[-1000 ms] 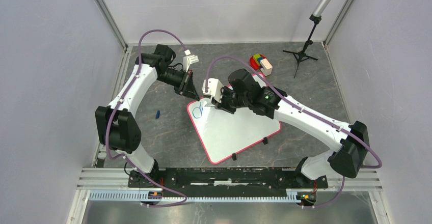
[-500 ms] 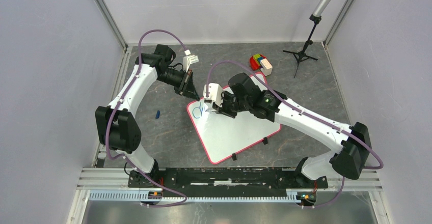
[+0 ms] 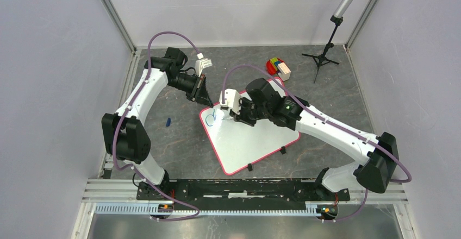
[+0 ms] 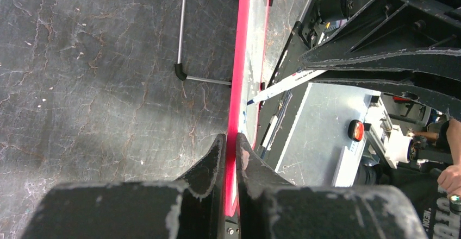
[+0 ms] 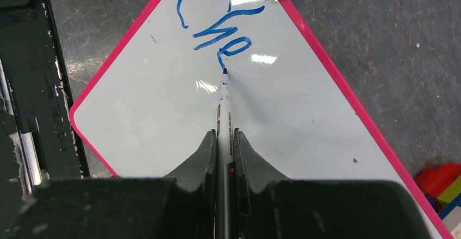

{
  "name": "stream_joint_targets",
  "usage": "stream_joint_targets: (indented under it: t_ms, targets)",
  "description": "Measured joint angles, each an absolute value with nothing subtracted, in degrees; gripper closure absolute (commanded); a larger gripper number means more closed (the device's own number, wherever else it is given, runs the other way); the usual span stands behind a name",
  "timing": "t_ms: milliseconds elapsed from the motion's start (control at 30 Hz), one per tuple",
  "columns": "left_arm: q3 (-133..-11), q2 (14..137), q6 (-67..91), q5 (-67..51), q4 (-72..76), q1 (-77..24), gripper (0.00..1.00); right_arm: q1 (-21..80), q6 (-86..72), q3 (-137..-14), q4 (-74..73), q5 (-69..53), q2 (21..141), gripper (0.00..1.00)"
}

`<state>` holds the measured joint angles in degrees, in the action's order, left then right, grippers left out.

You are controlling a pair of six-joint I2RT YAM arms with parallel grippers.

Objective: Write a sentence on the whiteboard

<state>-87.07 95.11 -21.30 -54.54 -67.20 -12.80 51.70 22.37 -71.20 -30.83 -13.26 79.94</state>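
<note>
Right wrist: whiteboard (image 5: pixel 163 119), blue "Che" (image 5: pixel 217 30); fingers (image 5: pixel 202 155) around marker (image 5: pixel 224 114), left fingers (image 4: pixel 209 165) around pink rim (image 4: pixel 235 114).

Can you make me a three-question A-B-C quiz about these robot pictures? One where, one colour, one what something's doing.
1. Where does the left end effector grip the large flat white whiteboard? A its pink-red rim; B its middle; C nowhere.
2. What colour is the handwritten lettering? A green; B blue; C black.
3. The right end effector is: A open, empty; B shut on the slim white marker pen; C out of sight.
Answers: A, it pinches the rim edge-on; B, the strokes are blue; B, the pen sits clamped in it.
</note>
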Motion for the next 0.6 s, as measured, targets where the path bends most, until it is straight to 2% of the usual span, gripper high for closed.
stream_joint_targets:
  t_ms: [600]
  targets:
    - [-87.07,95.11,-21.3,-54.76,-67.22,-12.8,0.98,51.46,22.35,-73.17,-30.83,-12.86,80.18,1.0]
